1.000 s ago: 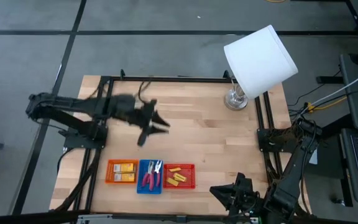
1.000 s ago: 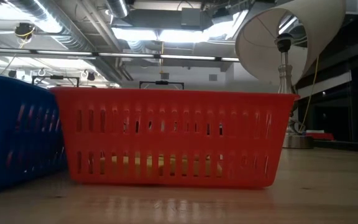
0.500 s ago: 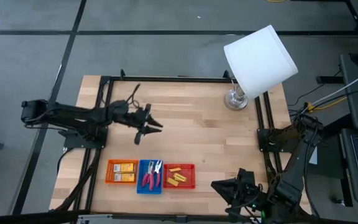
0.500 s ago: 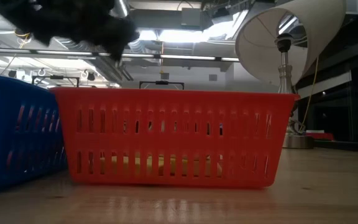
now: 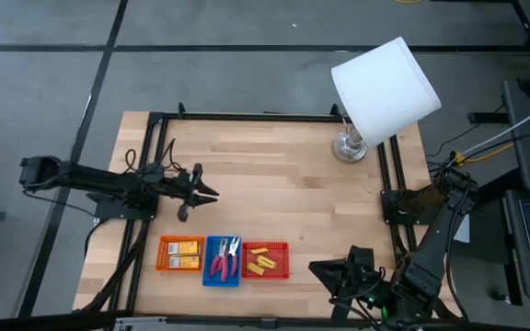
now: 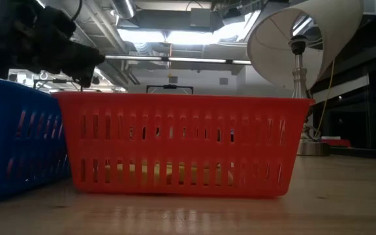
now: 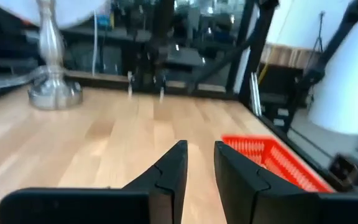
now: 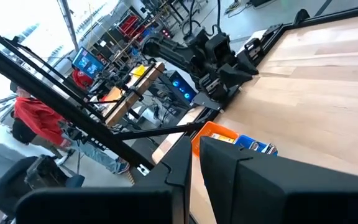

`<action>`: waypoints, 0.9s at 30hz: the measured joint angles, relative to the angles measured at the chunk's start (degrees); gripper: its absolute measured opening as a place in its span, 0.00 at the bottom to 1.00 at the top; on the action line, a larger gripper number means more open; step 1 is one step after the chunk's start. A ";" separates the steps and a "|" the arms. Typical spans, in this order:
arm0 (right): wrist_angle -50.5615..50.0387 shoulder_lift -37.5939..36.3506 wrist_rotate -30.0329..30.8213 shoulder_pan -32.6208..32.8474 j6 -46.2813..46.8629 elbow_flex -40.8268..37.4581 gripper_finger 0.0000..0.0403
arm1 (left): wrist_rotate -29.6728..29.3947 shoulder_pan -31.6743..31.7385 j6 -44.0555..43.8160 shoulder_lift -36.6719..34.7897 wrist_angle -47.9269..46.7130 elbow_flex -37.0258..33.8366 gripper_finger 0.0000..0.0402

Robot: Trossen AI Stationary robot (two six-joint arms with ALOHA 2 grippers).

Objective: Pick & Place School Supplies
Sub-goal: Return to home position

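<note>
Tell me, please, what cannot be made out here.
Low view: the red tray's wall hides its contents; the blue tray is cut off by the edge.
High view: packet labels in the orange tray are too small to read.
Low view: the left gripper is a dark blur.

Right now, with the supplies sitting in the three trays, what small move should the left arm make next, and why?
Probably pull the left gripper back toward its base. It holds nothing and hangs over bare table, away from the trays. The supplies in view already lie in them, and the right gripper is parked at the table's corner.
</note>
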 joint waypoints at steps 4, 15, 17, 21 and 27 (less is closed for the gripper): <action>0.46 0.00 0.16 0.00 0.05 0.00 0.09 | 2.95 2.12 0.46 -8.00 -13.47 -0.03 0.18; 0.42 0.00 2.62 0.00 1.26 0.00 0.09 | -0.44 6.73 3.25 -39.84 -39.33 -0.03 0.17; 0.44 0.00 3.37 0.00 0.33 0.00 0.09 | -3.40 6.70 3.74 -41.95 -40.00 -0.03 0.17; -0.11 0.00 1.53 0.22 -0.18 0.00 0.09 | -5.59 6.65 3.60 -41.30 -40.37 -0.03 0.17; -5.40 0.29 2.52 4.71 6.37 0.00 0.09 | -12.85 6.62 -2.20 -36.59 -41.60 -0.03 0.17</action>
